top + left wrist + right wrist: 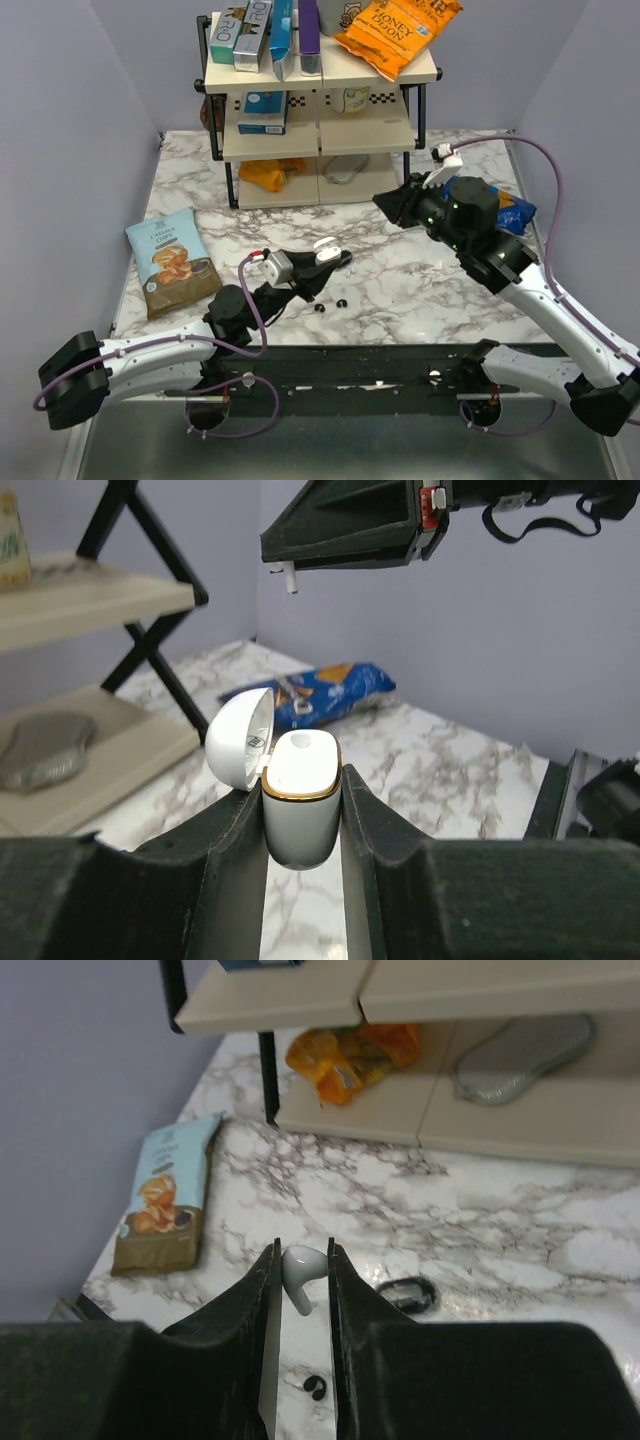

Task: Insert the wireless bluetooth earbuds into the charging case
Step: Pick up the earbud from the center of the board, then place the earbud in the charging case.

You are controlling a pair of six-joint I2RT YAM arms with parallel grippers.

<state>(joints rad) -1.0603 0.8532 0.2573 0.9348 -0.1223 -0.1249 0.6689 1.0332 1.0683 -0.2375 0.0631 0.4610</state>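
Nearest the bases, the left end effector is clamped narrow on the white case. It holds the case well above the tabletop with its long axis along the fingers and its mouth facing up and away. The lid is swung open to the left, and the one socket that shows looks empty. Two small black loops lie on the marble below. Further out and higher, the right end effector pinches one white earbud with its stem pointing down. The case lies below the earbud, nearer and to its left, so the move ahead looks like a descent toward that open mouth. A second earbud is not visible. The shelf stands beyond.
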